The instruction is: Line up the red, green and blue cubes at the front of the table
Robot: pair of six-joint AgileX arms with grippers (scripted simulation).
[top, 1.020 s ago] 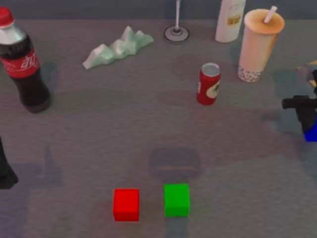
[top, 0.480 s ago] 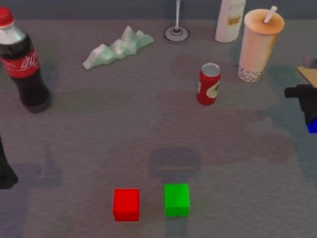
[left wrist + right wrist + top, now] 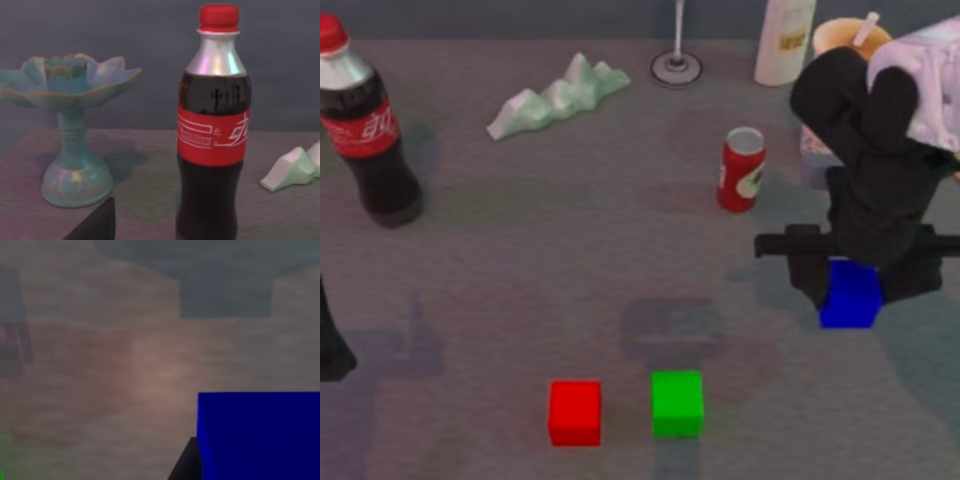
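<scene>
Right gripper [image 3: 850,275] is clamping the blue cube [image 3: 848,294] right of the soda can [image 3: 741,169]; the red cube [image 3: 574,411] and green cube [image 3: 677,402] are sitting below the can. Wrist camera is showing the blue cube over the table [image 3: 100,390]. Left gripper [image 3: 332,350] is idling far left of the can.

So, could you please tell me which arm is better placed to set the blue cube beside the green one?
The right: its end effector already holds the blue cube near the green cube; the left arm sits parked at the table's left edge.
</scene>
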